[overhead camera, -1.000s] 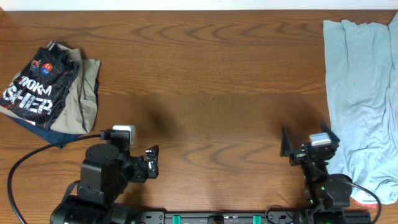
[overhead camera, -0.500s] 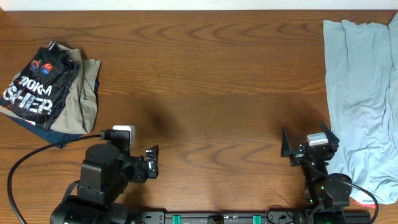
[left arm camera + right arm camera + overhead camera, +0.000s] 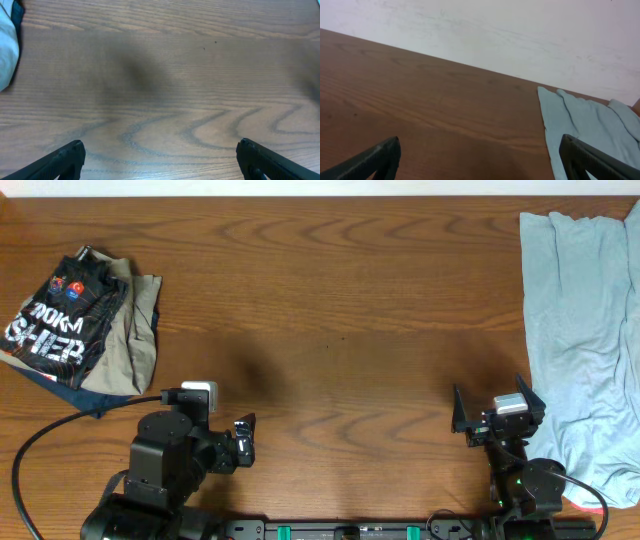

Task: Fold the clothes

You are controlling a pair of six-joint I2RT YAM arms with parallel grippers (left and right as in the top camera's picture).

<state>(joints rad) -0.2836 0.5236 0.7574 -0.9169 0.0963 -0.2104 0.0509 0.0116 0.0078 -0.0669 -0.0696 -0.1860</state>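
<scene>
The black jersey with orange lines and white lettering lies folded on top of a pile at the table's far left. A light blue garment lies spread and wrinkled along the right edge; it also shows in the right wrist view. My left gripper is open and empty near the front left, well apart from the pile; its view shows only bare wood between the fingers. My right gripper is open and empty at the front right, just left of the blue garment, and its own view shows the same.
Folded khaki shorts and a dark navy piece lie under the jersey. A pale cloth edge shows at the left of the left wrist view. A white wall backs the wooden table. A black cable runs at front left.
</scene>
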